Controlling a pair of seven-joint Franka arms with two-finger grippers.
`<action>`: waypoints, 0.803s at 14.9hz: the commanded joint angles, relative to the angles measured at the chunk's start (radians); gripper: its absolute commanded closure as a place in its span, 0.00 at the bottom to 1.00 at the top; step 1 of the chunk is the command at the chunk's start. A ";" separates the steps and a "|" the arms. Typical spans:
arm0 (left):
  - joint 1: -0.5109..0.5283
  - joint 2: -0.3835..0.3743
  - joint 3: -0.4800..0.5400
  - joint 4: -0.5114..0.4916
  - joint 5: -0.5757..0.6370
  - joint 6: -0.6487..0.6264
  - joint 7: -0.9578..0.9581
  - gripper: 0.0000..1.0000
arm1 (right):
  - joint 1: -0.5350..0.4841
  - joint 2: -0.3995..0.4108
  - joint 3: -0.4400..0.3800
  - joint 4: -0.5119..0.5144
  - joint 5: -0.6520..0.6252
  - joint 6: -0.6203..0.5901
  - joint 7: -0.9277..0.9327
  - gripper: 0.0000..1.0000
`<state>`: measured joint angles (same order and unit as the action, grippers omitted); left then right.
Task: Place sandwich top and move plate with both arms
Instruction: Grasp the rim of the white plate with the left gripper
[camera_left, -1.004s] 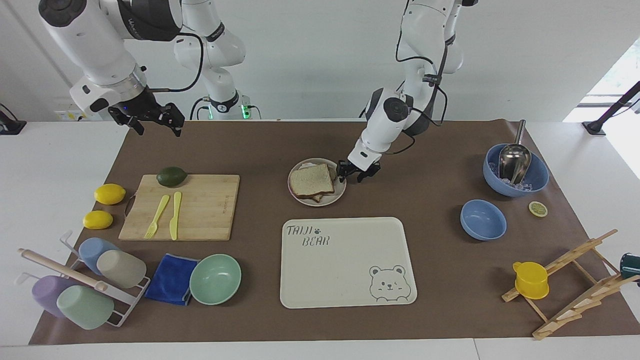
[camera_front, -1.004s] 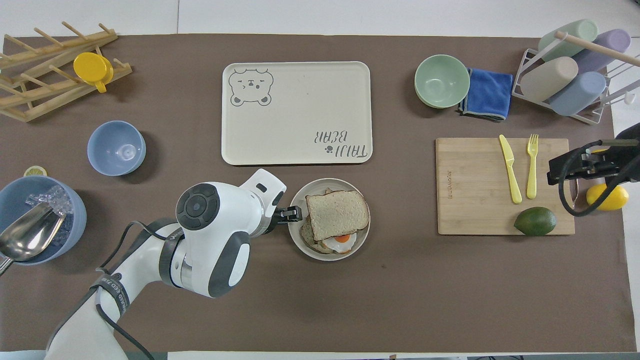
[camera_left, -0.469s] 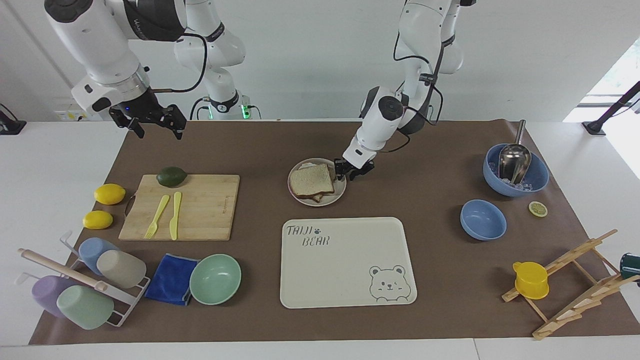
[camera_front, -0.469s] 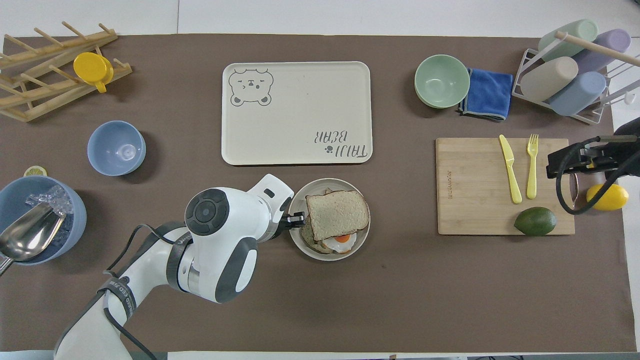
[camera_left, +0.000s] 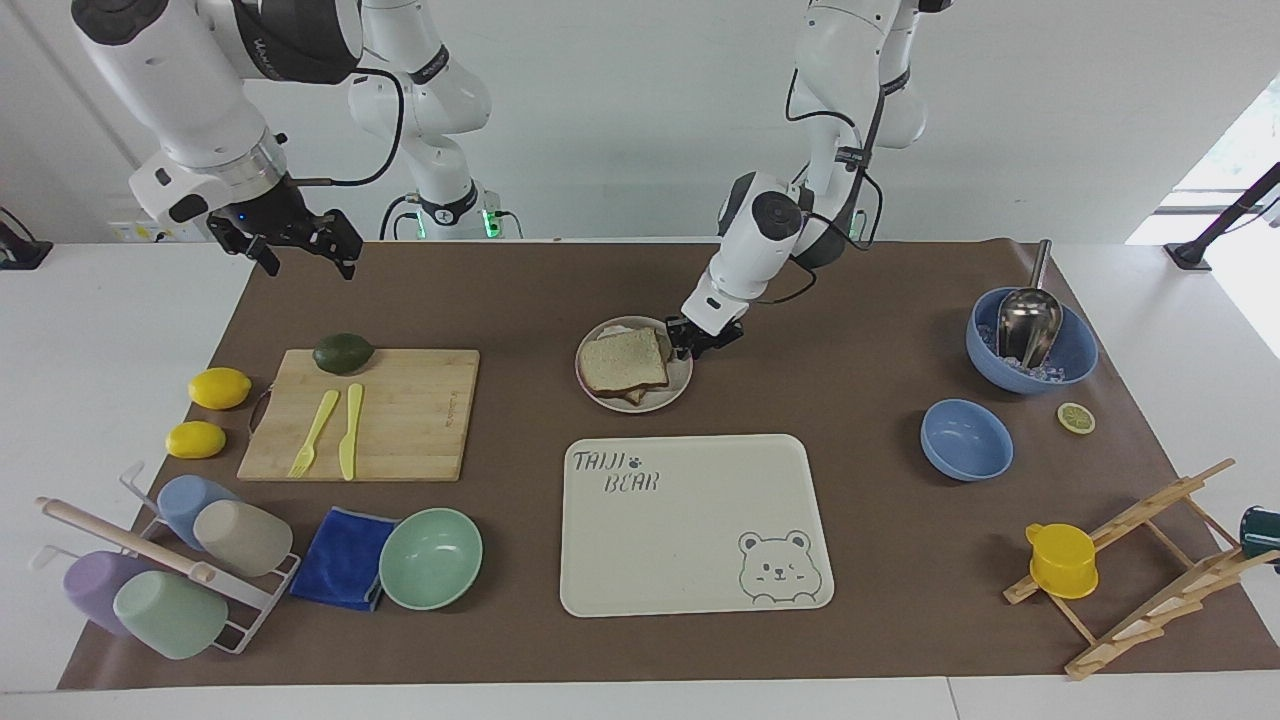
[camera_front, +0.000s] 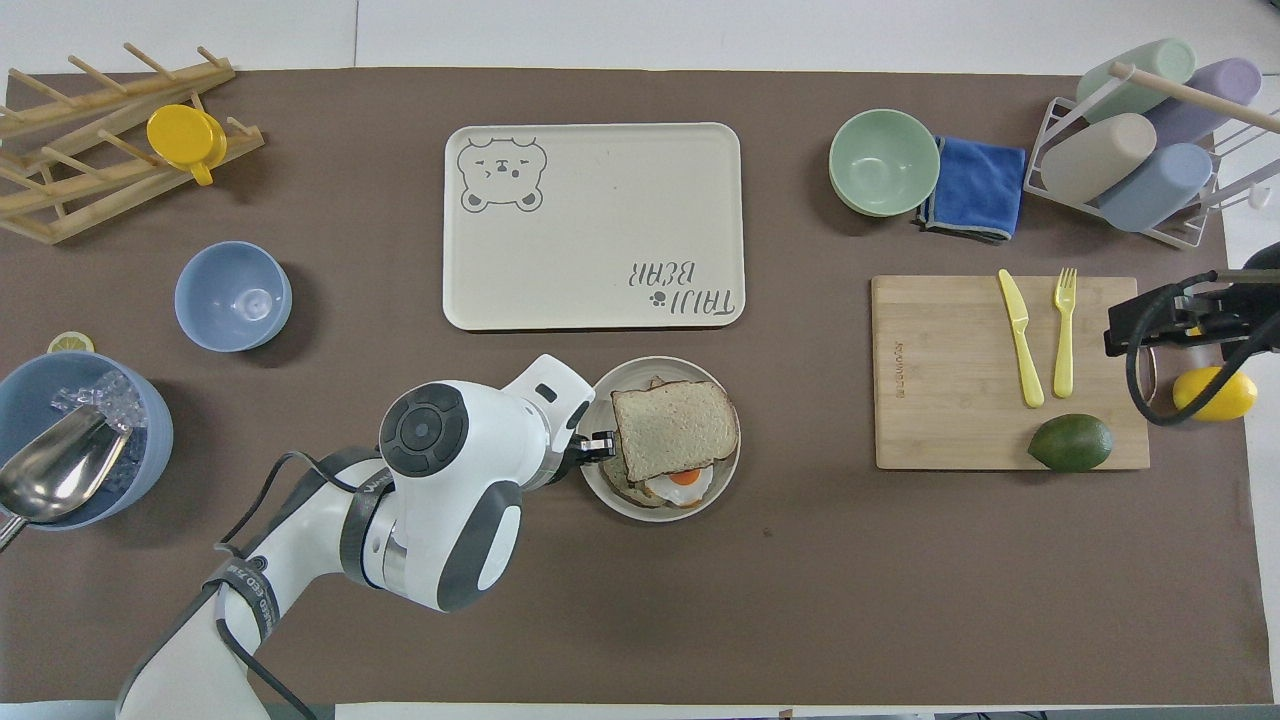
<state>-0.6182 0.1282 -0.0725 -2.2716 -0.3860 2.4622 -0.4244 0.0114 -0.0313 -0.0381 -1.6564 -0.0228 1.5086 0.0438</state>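
Resting on a fried egg (camera_front: 684, 476) and a lower slice of bread, the sandwich top (camera_left: 624, 361) is seen on the plate (camera_left: 680, 385), which sits on the brown mat between the robots and the bear-print tray (camera_left: 690, 560), just nearer to the robots than the tray. In the overhead view the top slice is skewed, so that the egg and the bottom slice (camera_front: 625, 487) show at its edge nearer the robots.

The left gripper (camera_left: 692, 338) is held low at the rim of the plate, on the side toward the left arm's end of the table, its fingers (camera_front: 600, 443) pointing at the edge of the bread. Whether the rim is pinched cannot be told, but the fingers are slightly parted and closing.

The right gripper (camera_left: 298, 240) is held high in the air over the mat's edge near the cutting board (camera_left: 400, 440), its fingers spread apart and holding nothing. An avocado (camera_left: 343, 353), a yellow fork (camera_left: 314, 433) and a yellow knife (camera_left: 350, 431) lie on the board, and two lemons (camera_left: 219, 388) lie beside it on the mat. A green bowl (camera_left: 431, 558) stands beside the tray toward the right arm's end of the table.
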 joint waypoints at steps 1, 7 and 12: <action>-0.029 -0.013 0.013 -0.026 -0.020 0.027 -0.002 0.90 | -0.027 -0.026 0.026 -0.028 0.003 0.012 -0.024 0.00; -0.014 -0.007 0.016 -0.017 -0.020 0.012 0.013 1.00 | -0.024 -0.021 0.009 -0.022 0.004 0.015 -0.022 0.00; 0.058 -0.053 0.017 0.084 -0.020 -0.177 0.065 1.00 | -0.021 -0.026 0.010 -0.026 0.004 0.010 -0.018 0.00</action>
<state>-0.6046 0.1130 -0.0611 -2.2414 -0.3920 2.4052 -0.4022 0.0055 -0.0323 -0.0368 -1.6564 -0.0228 1.5086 0.0438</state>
